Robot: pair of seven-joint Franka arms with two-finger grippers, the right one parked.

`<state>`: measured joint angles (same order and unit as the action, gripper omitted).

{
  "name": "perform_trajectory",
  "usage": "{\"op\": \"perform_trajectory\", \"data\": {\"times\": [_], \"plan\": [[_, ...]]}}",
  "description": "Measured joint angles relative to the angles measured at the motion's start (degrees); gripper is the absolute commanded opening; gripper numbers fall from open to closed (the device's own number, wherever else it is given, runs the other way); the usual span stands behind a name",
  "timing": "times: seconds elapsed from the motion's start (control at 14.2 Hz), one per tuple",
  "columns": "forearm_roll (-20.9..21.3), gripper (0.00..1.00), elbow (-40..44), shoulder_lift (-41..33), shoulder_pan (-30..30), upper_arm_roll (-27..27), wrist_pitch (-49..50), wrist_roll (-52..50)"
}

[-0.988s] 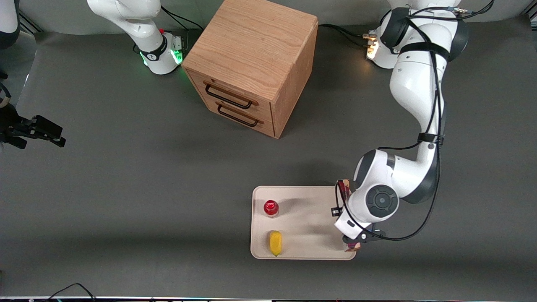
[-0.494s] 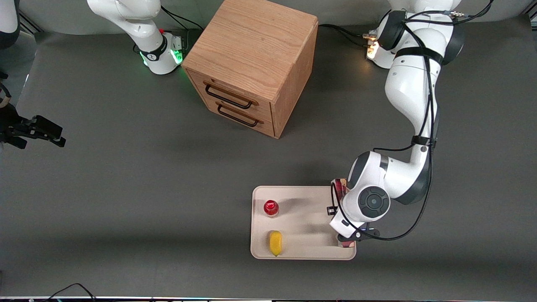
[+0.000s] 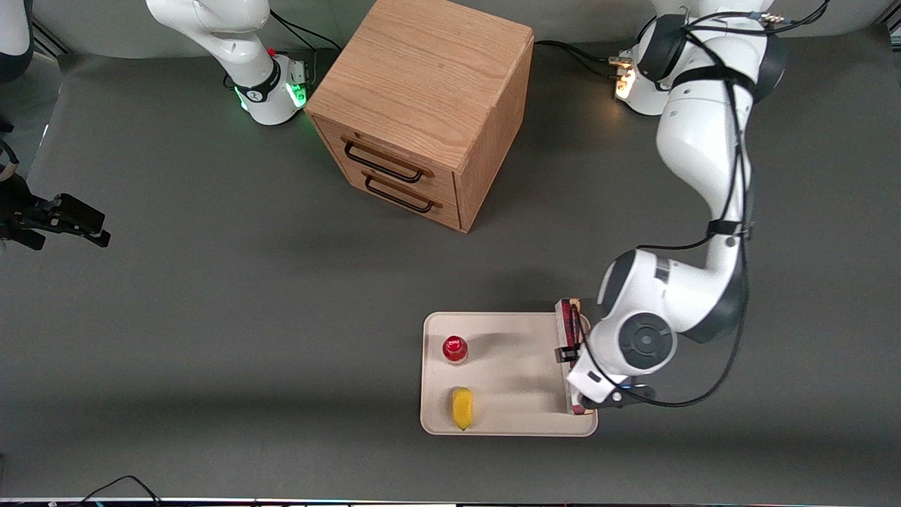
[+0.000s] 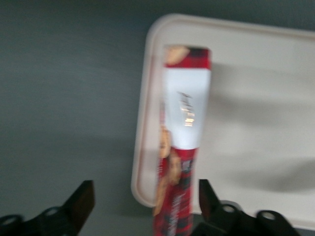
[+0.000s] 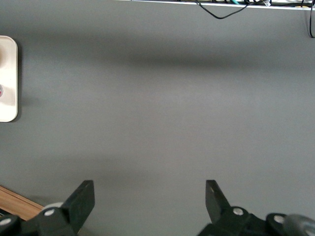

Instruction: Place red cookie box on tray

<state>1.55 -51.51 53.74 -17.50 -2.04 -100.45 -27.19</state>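
Note:
The red cookie box point(image 3: 567, 325) stands on its thin edge on the cream tray point(image 3: 517, 366), along the tray's rim toward the working arm's end. In the left wrist view the box point(image 4: 183, 147) runs between my fingers above the tray point(image 4: 256, 108); its red side with a white label faces the camera. My gripper point(image 3: 576, 370) hovers over the box, mostly hidden under the wrist in the front view. My gripper point(image 4: 145, 204) is open, with one finger well away from the box and the other close beside it.
A small red-capped bottle point(image 3: 455, 348) and a yellow item point(image 3: 462, 407) sit on the tray's end toward the parked arm. The wooden drawer cabinet point(image 3: 422, 105) stands farther from the front camera. The tray's corner point(image 5: 7, 73) shows in the right wrist view.
The box was tilted in my gripper; it now stands straight on the tray's edge. The fingers have parted and the wrist has shifted slightly toward the working arm's end.

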Motion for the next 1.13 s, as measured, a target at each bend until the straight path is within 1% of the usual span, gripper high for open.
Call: {"op": "perform_trajectory", "data": {"times": [0.14,0.21,0.35,0.56,0.71,0.85,0.99,1.13], "plan": [[0.2,1.0,-0.1,-4.6,2.9,0.8,3.1,1.9],[0.2,1.0,-1.7,-7.6,4.5,1.4,3.9,4.2],[0.2,1.0,-9.1,-15.4,8.4,2.1,4.3,12.6],[0.2,1.0,-23.2,-28.1,14.3,2.7,4.5,23.3],[0.2,1.0,-30.6,-35.5,15.3,4.7,4.5,27.2],[0.2,1.0,-36.6,-42.5,15.3,5.8,4.7,28.7],[0.2,1.0,-40.4,-48.8,15.3,6.3,6.4,28.9],[0.2,1.0,-42.0,-53.7,15.2,6.6,9.1,29.1]]}}
